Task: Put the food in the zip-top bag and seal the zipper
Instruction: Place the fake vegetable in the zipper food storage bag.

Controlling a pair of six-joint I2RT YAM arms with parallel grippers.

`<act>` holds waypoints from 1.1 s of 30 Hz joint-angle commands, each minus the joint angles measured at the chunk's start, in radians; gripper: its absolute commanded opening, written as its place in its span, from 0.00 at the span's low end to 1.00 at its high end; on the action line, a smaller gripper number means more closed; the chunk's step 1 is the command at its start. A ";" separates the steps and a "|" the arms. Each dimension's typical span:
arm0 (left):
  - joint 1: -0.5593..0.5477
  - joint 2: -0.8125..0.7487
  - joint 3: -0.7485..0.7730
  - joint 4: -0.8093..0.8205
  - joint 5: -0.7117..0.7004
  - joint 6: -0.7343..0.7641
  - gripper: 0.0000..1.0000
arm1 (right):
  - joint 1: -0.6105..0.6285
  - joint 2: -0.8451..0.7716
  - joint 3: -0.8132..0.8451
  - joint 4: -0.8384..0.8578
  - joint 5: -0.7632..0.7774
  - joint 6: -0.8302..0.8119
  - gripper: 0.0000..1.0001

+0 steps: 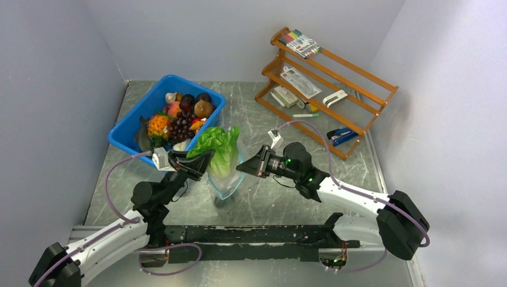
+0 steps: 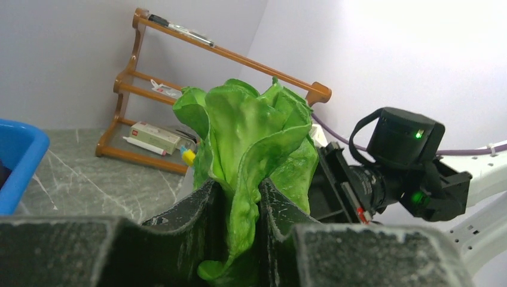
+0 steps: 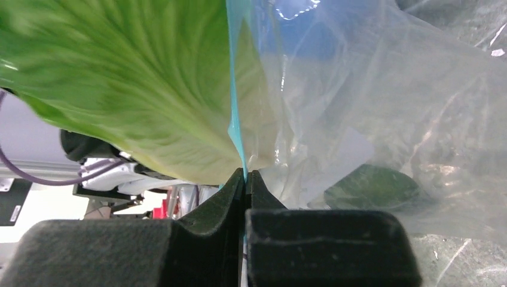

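My left gripper (image 1: 207, 156) is shut on the green leafy lettuce (image 1: 220, 149), held above the mouth of the clear zip-top bag (image 1: 225, 184). In the left wrist view the lettuce (image 2: 251, 137) stands up between the jaws of that gripper (image 2: 237, 203). My right gripper (image 1: 240, 168) is shut on the bag's teal-blue zipper edge (image 3: 234, 119) and holds the bag up; its jaws (image 3: 245, 179) pinch the strip. Through the clear bag wall (image 3: 382, 107) a dark green piece (image 3: 370, 186) shows. More food fills the blue bin (image 1: 134, 122).
The blue bin holds grapes (image 1: 179, 127), a brown round fruit (image 1: 203, 109) and other toy food at the back left. A wooden rack (image 1: 326, 89) with markers, stationery packs and a blue stapler (image 1: 341, 136) stands at the back right.
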 commanded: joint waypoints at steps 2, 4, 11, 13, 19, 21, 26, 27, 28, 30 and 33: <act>-0.007 0.010 -0.051 0.169 0.052 0.098 0.12 | -0.031 -0.040 -0.005 0.031 -0.016 0.032 0.00; -0.009 0.018 -0.052 0.164 0.074 0.145 0.11 | -0.039 -0.043 0.003 0.044 -0.020 0.048 0.00; -0.012 0.042 -0.042 0.134 0.145 0.165 0.11 | -0.047 0.001 0.046 0.144 -0.081 0.111 0.00; -0.016 0.035 -0.034 0.093 0.157 0.188 0.10 | -0.050 0.007 0.050 0.172 -0.087 0.131 0.00; -0.032 0.004 -0.042 0.018 0.137 0.230 0.09 | -0.055 0.049 0.095 0.235 -0.119 0.161 0.00; -0.034 0.004 -0.056 0.061 0.142 0.207 0.09 | -0.055 0.068 0.099 0.276 -0.131 0.181 0.00; -0.033 0.020 -0.084 0.273 0.146 0.052 0.09 | -0.055 0.115 0.107 0.357 -0.137 0.224 0.00; -0.034 0.021 -0.083 0.289 0.144 0.038 0.09 | -0.054 0.124 0.110 0.381 -0.137 0.238 0.00; -0.034 0.020 -0.087 0.306 0.137 0.024 0.09 | -0.055 0.136 0.115 0.418 -0.139 0.254 0.00; -0.039 0.029 -0.134 0.419 0.097 0.009 0.09 | -0.053 0.162 0.121 0.485 -0.146 0.301 0.00; -0.040 0.063 -0.215 0.627 0.061 0.028 0.10 | -0.054 0.218 0.117 0.636 -0.165 0.415 0.00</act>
